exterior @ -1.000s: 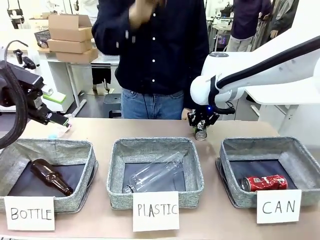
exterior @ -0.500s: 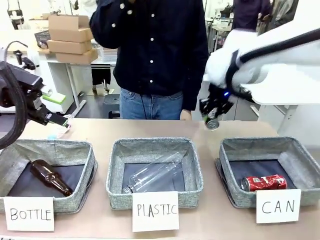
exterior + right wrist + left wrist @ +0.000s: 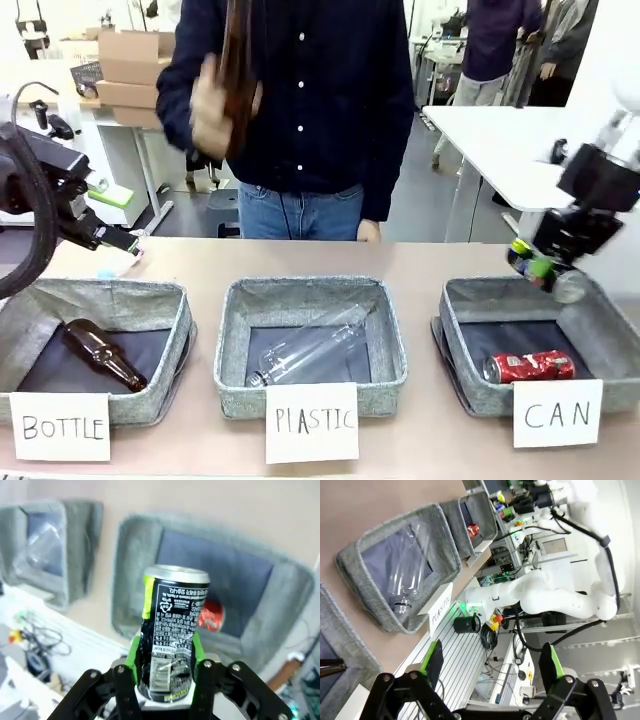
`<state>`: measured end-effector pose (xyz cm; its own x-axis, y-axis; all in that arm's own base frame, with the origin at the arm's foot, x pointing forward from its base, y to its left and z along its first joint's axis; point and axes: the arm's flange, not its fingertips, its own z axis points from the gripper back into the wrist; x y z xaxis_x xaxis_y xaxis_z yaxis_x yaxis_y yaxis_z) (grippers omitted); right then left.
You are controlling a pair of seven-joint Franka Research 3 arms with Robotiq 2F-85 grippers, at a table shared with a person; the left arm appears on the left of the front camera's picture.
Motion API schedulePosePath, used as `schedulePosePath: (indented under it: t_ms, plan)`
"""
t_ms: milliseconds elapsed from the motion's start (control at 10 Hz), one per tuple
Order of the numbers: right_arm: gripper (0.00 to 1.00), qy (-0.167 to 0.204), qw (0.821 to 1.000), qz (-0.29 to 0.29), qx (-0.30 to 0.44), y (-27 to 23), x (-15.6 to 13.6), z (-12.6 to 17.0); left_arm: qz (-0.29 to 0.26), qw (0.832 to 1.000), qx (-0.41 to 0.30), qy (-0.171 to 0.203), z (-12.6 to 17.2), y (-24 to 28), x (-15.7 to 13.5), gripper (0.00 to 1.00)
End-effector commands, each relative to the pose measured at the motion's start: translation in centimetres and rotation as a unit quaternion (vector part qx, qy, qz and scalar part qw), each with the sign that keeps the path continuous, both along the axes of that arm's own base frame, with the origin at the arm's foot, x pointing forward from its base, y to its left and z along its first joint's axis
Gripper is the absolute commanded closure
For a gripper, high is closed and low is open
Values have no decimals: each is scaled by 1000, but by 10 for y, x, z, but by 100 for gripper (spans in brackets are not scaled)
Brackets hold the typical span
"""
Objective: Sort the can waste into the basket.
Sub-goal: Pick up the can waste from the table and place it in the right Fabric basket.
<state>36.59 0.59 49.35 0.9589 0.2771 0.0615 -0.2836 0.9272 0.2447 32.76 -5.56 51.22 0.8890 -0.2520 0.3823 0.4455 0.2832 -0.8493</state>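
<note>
My right gripper (image 3: 545,265) is shut on the black can (image 3: 550,276), which hangs tilted above the far right corner of the CAN basket (image 3: 462,300). In the right wrist view the black can (image 3: 172,630) sits between the green pads (image 3: 133,655), with the CAN basket (image 3: 135,575) below and the red can (image 3: 210,616) partly hidden behind it. The red can (image 3: 529,366) lies on its side in the basket. My left gripper (image 3: 490,662) is open, off at the table's left, holding nothing.
The PLASTIC basket (image 3: 233,330) holds a clear bottle (image 3: 310,350). A brown glass bottle (image 3: 100,355) lies in the BOTTLE basket (image 3: 175,320). A person (image 3: 300,100) stands at the far side, one hand raised. White cards front each basket.
My right arm has carried the black can from above the table's far middle rightward and up, over the CAN basket. The person's hand moved. The left arm stayed put.
</note>
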Motion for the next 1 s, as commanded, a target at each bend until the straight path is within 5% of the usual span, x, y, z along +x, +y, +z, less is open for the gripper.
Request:
schedulePosePath:
  t_ms: [0,200,300,900]
  plan:
    - [100,-8,1000,-2,-11,-3,-3,-13,-6,1000,1,-3,0,3,-2,0]
    - [100,-7,1000,12,-13,-3,1,-15,-6,1000,1,-3,0,3,-2,0]
    - [6,-3,1000,14,-16,-2,5,-15,-6,1000,1,-3,0,3,-2,0]
    - [0,-17,1000,1,8,-4,5,-14,-6,1000,1,-3,0,3,-2,0]
